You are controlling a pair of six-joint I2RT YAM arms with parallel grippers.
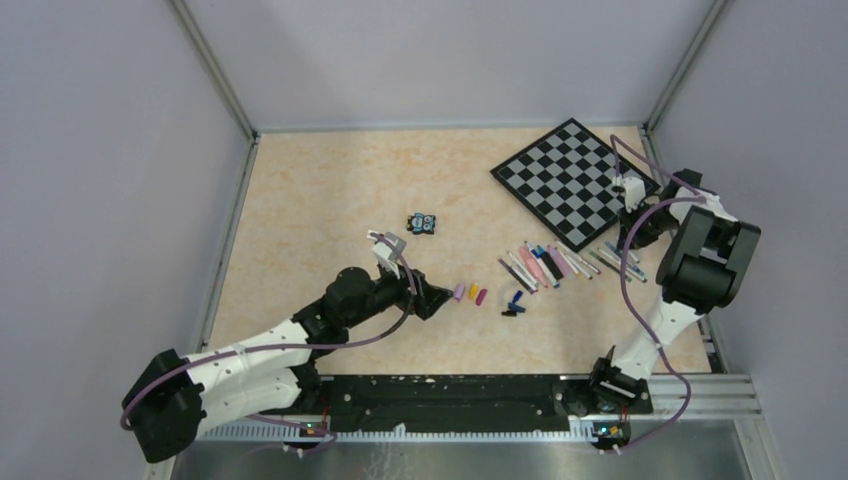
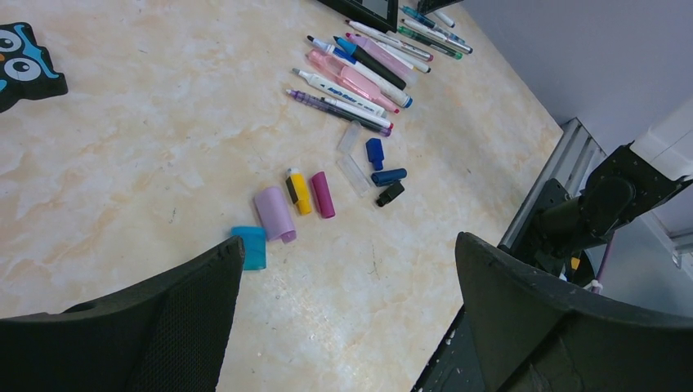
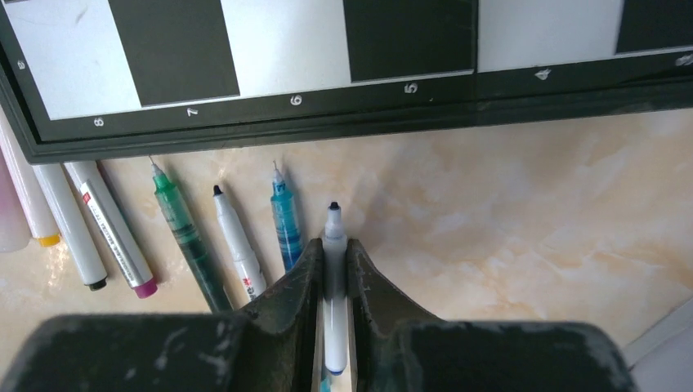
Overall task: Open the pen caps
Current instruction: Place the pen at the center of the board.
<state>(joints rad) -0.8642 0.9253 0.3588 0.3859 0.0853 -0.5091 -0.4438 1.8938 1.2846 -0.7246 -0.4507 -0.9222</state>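
Two dark right fingers (image 3: 302, 278) squeeze a thin white pen (image 3: 333, 222) with a black tip, close to the black-and-white chessboard (image 3: 245, 122). The left fingers (image 2: 180, 294) stand wide apart above the beige table (image 2: 122, 163), near small loose plastic pen caps (image 2: 274, 214) in lilac, yellow and pink.

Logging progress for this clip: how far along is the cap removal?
Done: a teal cap, lilac cap, yellow cap and magenta cap lie loose, and the green pen and blue pen by the chessboard show bare tips. In hand: the right end effector is shut on a white pen with its tip bare; the left end effector is open and empty. Left: probably little; no capped pen is clearly visible.
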